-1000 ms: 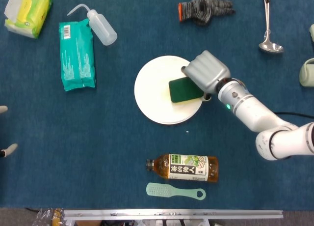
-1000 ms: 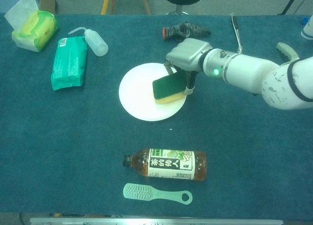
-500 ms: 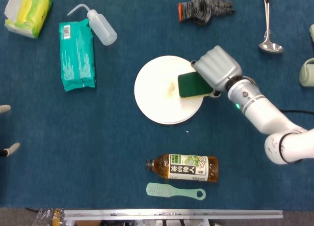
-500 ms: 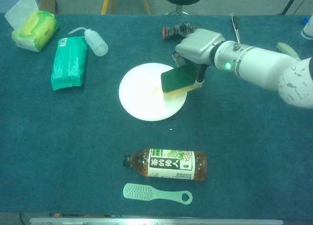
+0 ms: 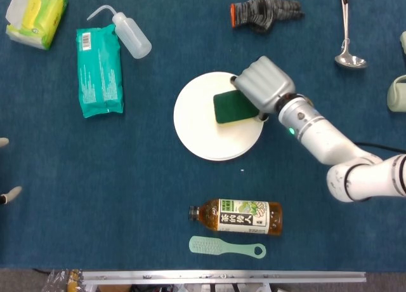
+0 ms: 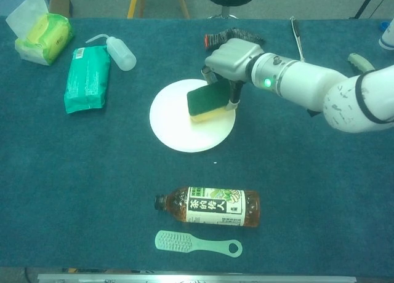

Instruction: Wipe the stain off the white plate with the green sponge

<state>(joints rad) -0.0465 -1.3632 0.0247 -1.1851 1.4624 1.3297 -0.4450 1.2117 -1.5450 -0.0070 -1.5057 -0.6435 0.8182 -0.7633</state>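
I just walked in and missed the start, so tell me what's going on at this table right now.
The robot's right hand holds the green sponge against the white plate in the middle of the blue table, over the plate's upper right part. No stain shows on the bare part of the plate; the spot under the sponge is hidden. Only fingertips of the left hand show at the left edge, away from the work. A tea bottle and a brush lie nearer the robot, untouched.

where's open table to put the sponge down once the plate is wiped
The widest bare patch is left of the bottle, below the green packet. Another lies right of the bottle, under the right arm. The far edge is crowded: squeeze bottle, glove, ladle.
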